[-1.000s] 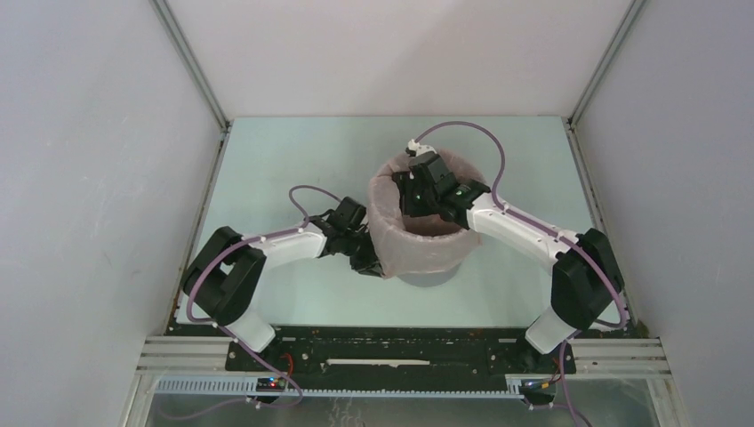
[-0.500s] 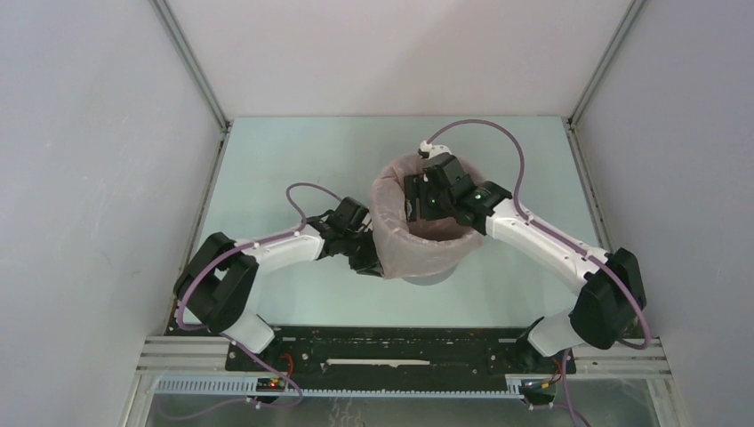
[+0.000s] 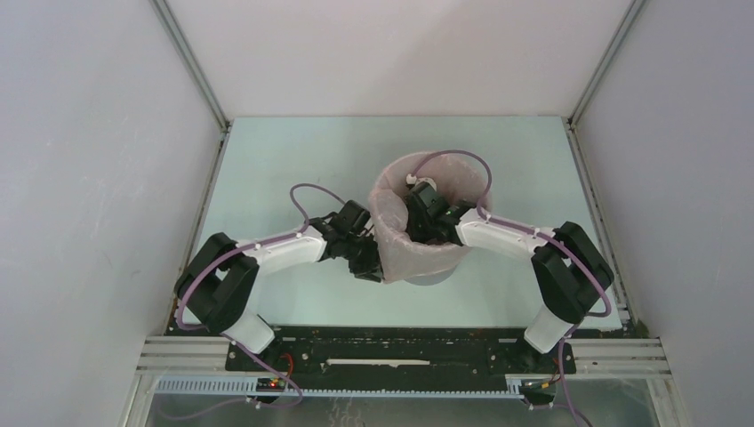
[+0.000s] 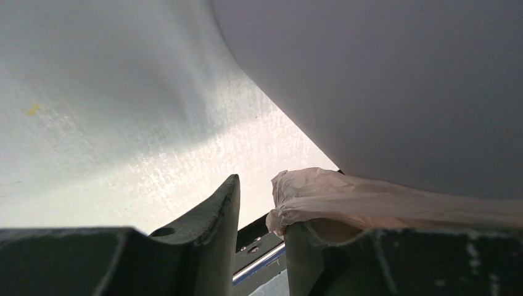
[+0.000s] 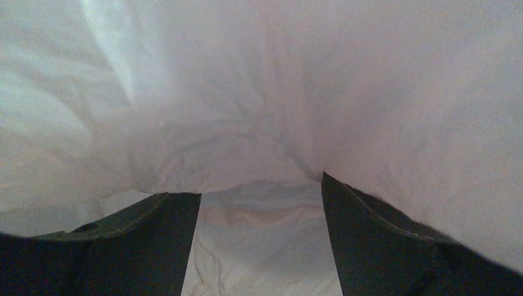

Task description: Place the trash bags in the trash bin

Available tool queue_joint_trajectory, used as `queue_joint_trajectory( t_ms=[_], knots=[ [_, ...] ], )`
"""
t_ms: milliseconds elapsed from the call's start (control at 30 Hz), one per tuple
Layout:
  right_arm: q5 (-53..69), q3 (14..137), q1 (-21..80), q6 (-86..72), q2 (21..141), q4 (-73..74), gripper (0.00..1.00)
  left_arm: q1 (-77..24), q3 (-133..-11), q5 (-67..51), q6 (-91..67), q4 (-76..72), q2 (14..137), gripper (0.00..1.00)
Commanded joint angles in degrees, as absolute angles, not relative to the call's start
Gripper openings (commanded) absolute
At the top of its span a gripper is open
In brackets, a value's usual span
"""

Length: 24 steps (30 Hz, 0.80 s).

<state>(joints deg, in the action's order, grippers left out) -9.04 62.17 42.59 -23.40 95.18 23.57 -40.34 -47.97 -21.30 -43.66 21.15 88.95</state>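
Note:
The light-grey trash bin point(image 3: 429, 277) stands mid-table. The pale-pink trash bag point(image 3: 397, 253) lines it, with its rim folded over the bin's outer wall. My right gripper point(image 3: 420, 224) reaches down inside the bin. In the right wrist view it point(image 5: 261, 194) is open and its fingers press against the wrinkled bag film point(image 5: 259, 105). My left gripper point(image 3: 366, 263) sits low against the bin's left outer side. In the left wrist view it point(image 4: 262, 206) is slightly open. The bag's hem point(image 4: 345, 200) lies on top of the right finger, under the bin wall point(image 4: 401, 92).
The pale-green table point(image 3: 293, 160) is enclosed by white walls with aluminium posts point(image 3: 191, 62) at the back corners. The right arm's purple cable point(image 3: 462, 158) loops over the bin's far rim. The black base rail point(image 3: 391, 347) runs along the near edge.
My right gripper has dropped from above the bin's rim down into the bag-lined bin, and its elbow has swung inward. My left gripper has stayed at the bin's left side.

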Motion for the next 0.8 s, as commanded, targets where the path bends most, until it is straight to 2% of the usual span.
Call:
queue_joint_trajectory(
  t_ms=[0, 233, 433, 633, 767],
  knots=[
    [-10.95, 61.00, 43.20, -25.67, 96.50, 17.34, 0.80, -40.65, -51.92, -20.71, -41.24, 22.64, 88.70, 0.36],
    [-11.82, 65.92, 42.45, -20.03, 89.45, 25.37, 0.80, -40.68, -52.97, -20.10, -39.21, 23.83, 89.69, 0.37],
    [-9.49, 65.46, 42.91, -19.77, 83.17, 31.43, 0.80, -40.66, -51.61, -20.04, -39.03, 23.08, 89.34, 0.39],
    [-9.65, 60.86, 44.90, -21.46, 86.09, 29.24, 0.80, -40.61, -53.11, -20.62, -37.71, 24.30, 90.80, 0.41],
    [-8.60, 60.82, 44.74, -23.07, 92.40, 24.53, 0.80, -40.70, -53.72, -20.48, -37.26, 24.54, 90.05, 0.43]
  ],
)
